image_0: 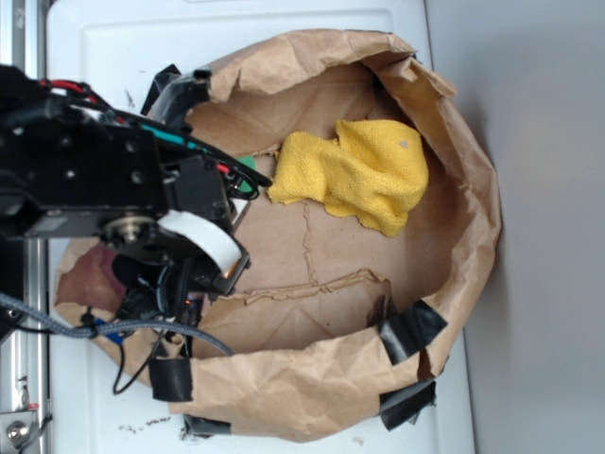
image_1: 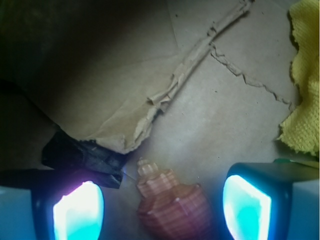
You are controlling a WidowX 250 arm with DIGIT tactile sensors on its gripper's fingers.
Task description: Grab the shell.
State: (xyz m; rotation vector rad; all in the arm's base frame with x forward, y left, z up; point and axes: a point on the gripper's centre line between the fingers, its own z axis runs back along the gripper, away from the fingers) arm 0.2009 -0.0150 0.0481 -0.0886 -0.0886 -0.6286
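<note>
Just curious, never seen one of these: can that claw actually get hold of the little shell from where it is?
Probably yes: the shell lies between the open gripper's fingers, with nothing blocking it.

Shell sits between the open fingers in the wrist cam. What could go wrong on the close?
1. The shell is ribbed and rounded, so it may squirt out from between the fingers.
2. The torn paper flap and black tape lie beside one finger and could get pinched too.

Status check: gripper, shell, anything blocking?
Gripper open, fingers either side of the shell. Shell on brown paper, not yet gripped. Black tape close by the left finger; yellow cloth well off.
</note>
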